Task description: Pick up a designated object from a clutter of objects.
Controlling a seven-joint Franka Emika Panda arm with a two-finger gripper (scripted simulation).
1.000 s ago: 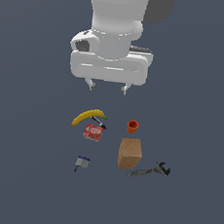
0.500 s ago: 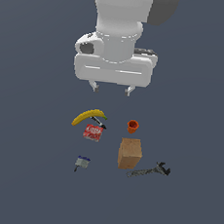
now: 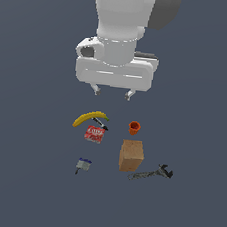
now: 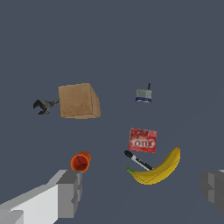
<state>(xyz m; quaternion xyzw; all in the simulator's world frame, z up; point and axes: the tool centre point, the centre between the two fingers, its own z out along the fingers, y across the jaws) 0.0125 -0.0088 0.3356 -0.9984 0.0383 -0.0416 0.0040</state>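
Done so far: nothing is lifted; the banana (image 3: 90,118) lies flat on the bench (image 3: 18,185), untouched
Left to do: judged from the frames, the descent, the closing on the fruit and the lift all remain
Target place: in the exterior view the banana sits at about 10 o'clock of the cluster, with the red packet (image 3: 94,134) just beside it at its 5 o'clock and the black marker (image 3: 100,125) lying between the two, touching or nearly touching the fruit
Other items: the orange cup (image 3: 134,128) stands at 3 o'clock of the banana, apart from it; the tan box (image 3: 131,155) sits at 5 o'clock, the wrench (image 3: 151,173) just beside the box at its 4 o'clock, and the small grey-blue tool (image 3: 82,165) lies at 6 o'clock, well apart
Arm pose: the arm hangs straight down from above, wrist vertical, the gripper (image 3: 113,91) well clear of the bench and at 12 to 1 o'clock of the banana in the exterior view
Jaws: spread wide and empty; in the wrist view the two fingers (image 4: 70,192) stand far apart at the frame's sides, the banana (image 4: 158,169) showing between them
Risk: the marker and packet crowd the banana's inner curve, so a closing grip may catch them too
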